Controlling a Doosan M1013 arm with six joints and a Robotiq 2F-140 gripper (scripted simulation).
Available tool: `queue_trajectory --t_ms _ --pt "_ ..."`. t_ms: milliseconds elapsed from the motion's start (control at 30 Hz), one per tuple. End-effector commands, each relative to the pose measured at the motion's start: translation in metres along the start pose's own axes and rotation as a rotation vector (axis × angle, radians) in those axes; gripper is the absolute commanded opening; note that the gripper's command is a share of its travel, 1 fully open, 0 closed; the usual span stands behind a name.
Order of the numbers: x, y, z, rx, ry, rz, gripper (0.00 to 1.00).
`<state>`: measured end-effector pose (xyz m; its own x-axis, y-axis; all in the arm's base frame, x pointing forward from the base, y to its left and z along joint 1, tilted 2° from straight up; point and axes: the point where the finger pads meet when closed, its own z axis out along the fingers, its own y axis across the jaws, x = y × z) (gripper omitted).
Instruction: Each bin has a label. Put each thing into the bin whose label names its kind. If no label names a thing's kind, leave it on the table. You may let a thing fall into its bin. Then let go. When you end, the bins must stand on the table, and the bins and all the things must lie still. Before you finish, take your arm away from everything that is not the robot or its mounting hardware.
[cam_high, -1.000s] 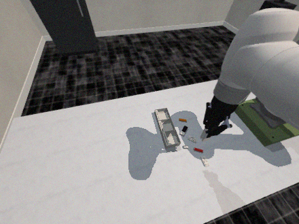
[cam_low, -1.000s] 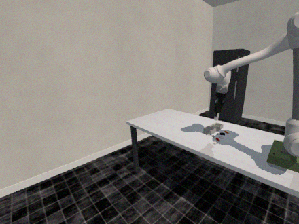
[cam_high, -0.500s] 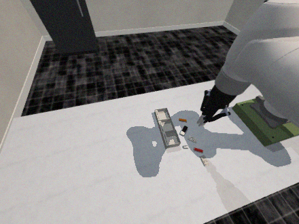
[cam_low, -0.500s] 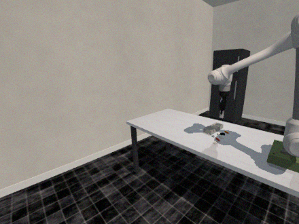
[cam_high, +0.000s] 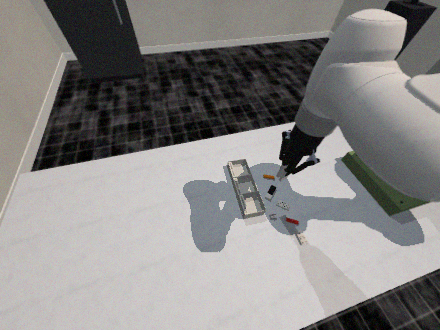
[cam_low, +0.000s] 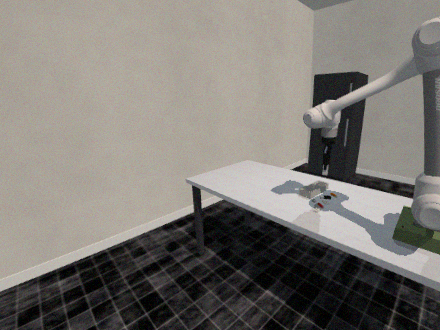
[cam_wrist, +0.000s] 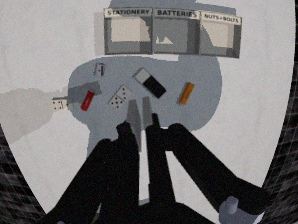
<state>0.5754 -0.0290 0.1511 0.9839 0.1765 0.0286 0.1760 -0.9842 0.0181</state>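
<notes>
A row of three small grey labelled bins (cam_high: 240, 163) (cam_wrist: 107, 32) (cam_low: 312, 189) stands on the white table (cam_high: 100, 250). To its right lie several small things: an orange piece (cam_high: 269, 176) (cam_wrist: 186, 92), a black-and-white piece (cam_high: 271, 190) (cam_wrist: 152, 84), a white dotted tile (cam_high: 283, 204) (cam_wrist: 119, 96), a small grey clip (cam_high: 273, 216) (cam_wrist: 100, 68), a red piece (cam_high: 292, 220) (cam_wrist: 87, 100) and a small white dotted block (cam_high: 301, 238) (cam_wrist: 60, 103). My gripper (cam_high: 281, 176) (cam_wrist: 141, 108) (cam_low: 327, 165) is slightly open, with nothing seen between the fingers. It hangs above the table over these things, pointing down.
The arm's green base plate (cam_high: 380, 185) (cam_low: 412, 230) sits on the table's right side. The arm casts a shadow around the small things. A dark cabinet (cam_high: 97, 35) (cam_low: 345, 125) stands on the floor beyond the table.
</notes>
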Motion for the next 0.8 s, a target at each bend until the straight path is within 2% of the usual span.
queue_trajectory --t_ms 0,67,133,633,767 --pt "0.01 0.027 0.016 0.007 0.002 -0.009 0.05" --pt "0.015 0.041 0.023 0.007 0.002 -0.009 0.05" --pt "0.015 0.041 0.023 0.007 0.002 -0.009 0.05" --pt "0.049 0.146 0.082 0.007 0.002 -0.009 0.05" --pt "0.052 0.156 0.088 0.007 0.002 -0.009 0.05"
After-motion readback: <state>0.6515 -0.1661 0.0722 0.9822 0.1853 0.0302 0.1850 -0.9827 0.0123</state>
